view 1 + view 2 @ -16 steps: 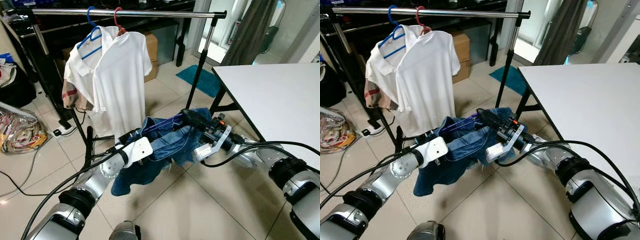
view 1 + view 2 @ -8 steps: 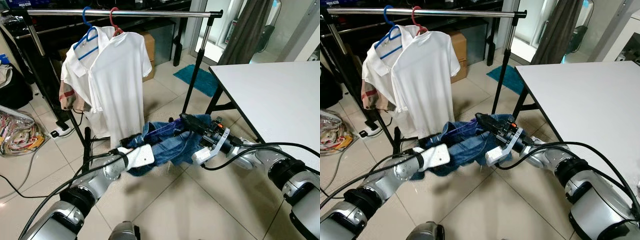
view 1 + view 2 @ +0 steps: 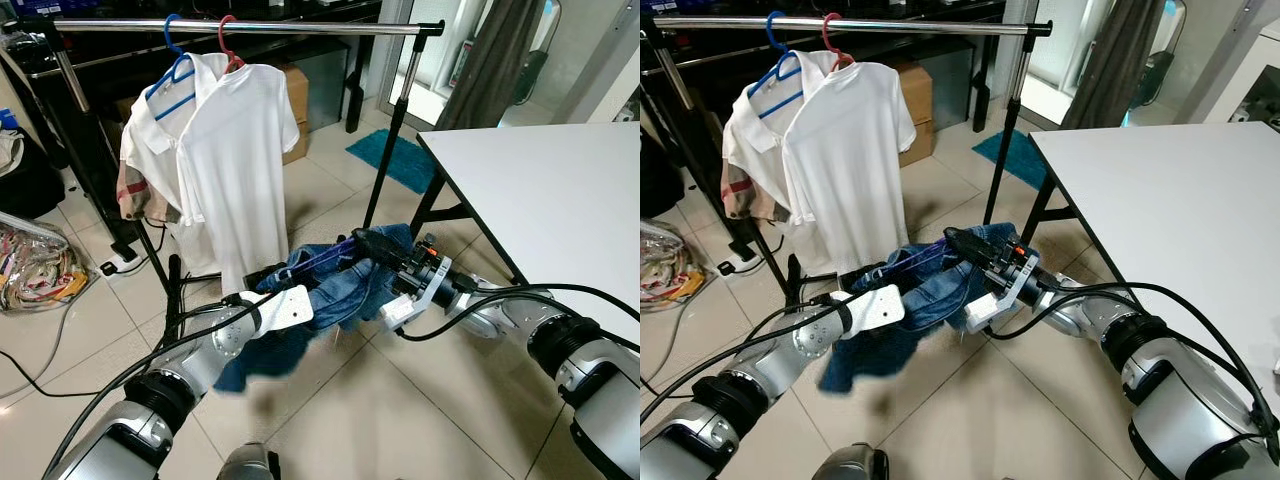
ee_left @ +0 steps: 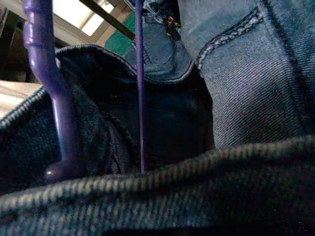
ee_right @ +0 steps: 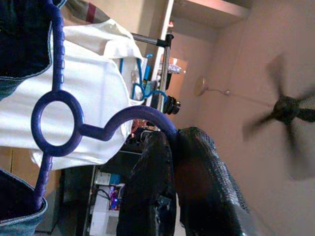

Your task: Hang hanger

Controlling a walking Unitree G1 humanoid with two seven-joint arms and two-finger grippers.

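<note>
A purple hanger [image 3: 318, 263] carries blue jeans [image 3: 335, 290] low over the floor, in front of the clothes rack. My right gripper [image 3: 362, 241] is shut on the hanger's hook [image 5: 133, 114], the two black fingers [image 5: 197, 162] pinched around it. My left gripper [image 3: 268, 274] reaches into the denim from the left; its fingers are buried in the cloth. The left wrist view looks straight at denim [image 4: 236, 88] and a purple hanger bar [image 4: 54, 98]. The steel rail [image 3: 250, 27] runs well above both grippers, with bare length to the right of the shirts.
Two white shirts [image 3: 235, 150] hang at the rail's left on a blue and a red hanger. The rack's right upright [image 3: 395, 130] stands just behind the jeans. A white table [image 3: 560, 180] is at the right; bags [image 3: 35, 260] lie at the left.
The hanger and the top of the jeans have stayed at about the same height in my right gripper. The lower part of the jeans now hangs down at the left, blurred by motion.
</note>
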